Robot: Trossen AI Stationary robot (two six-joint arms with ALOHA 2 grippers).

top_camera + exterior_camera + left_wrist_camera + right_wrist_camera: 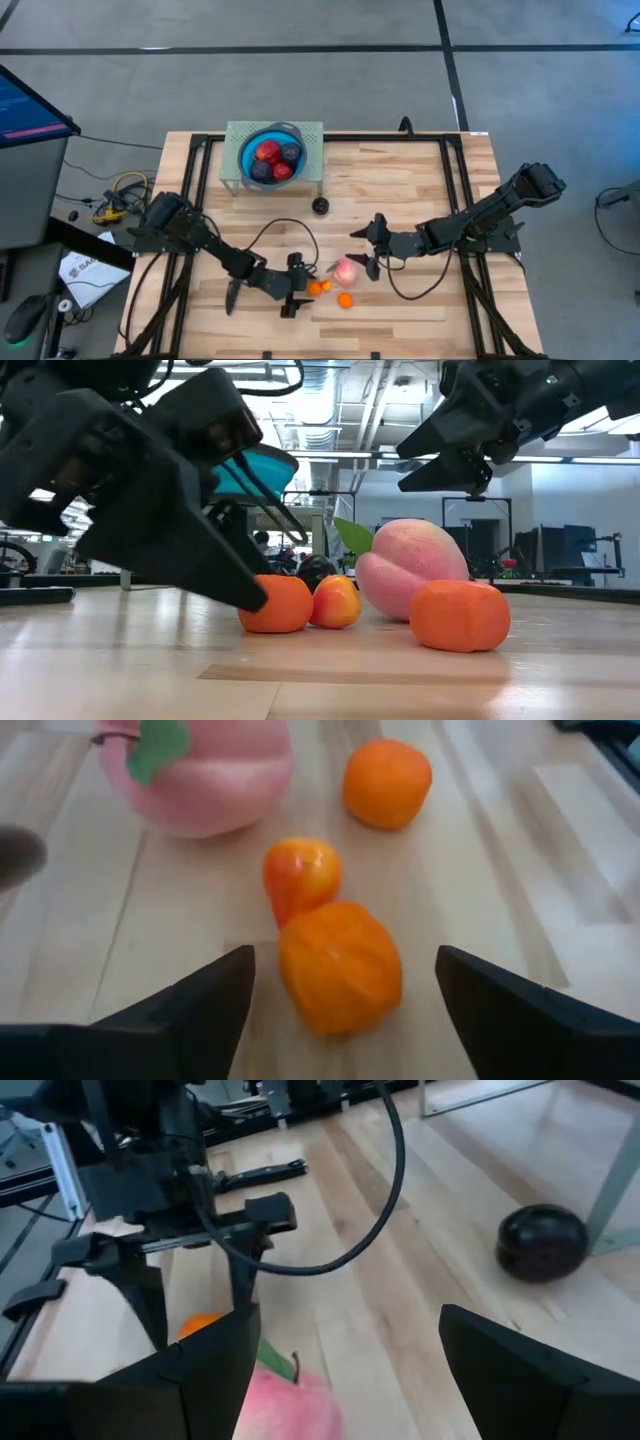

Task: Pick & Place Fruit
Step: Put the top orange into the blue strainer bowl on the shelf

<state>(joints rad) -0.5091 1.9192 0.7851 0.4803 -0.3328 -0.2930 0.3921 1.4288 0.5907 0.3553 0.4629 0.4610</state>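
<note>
High view: blue bowl [270, 157] on a pale green stand [312, 140] at 12 o'clock of the wooden table [420, 180], holding two red and two dark purple pieces of fruit [275, 160]. Lone dark purple piece [320, 205] on the bare wood just at 5 o'clock of the stand. Near table centre, toward 6 o'clock, pink fruit [346, 270] with three small orange pieces: two touching [319, 287] at its 8 o'clock, one [345, 300] at its 6 o'clock.

Left gripper [298, 290] low on the wood at 9 o'clock of the orange pair, fingers [190, 1010] spread wide, closing, nearest orange piece [340, 965] lying between them and untouched by either. Black knife [232, 294] flat on the table at 9 o'clock of that gripper.

Right gripper [368, 250] raised above the wood at 2 o'clock of the pink fruit [295, 1405], fingers [505, 1370] parted, grasping nothing.
</note>
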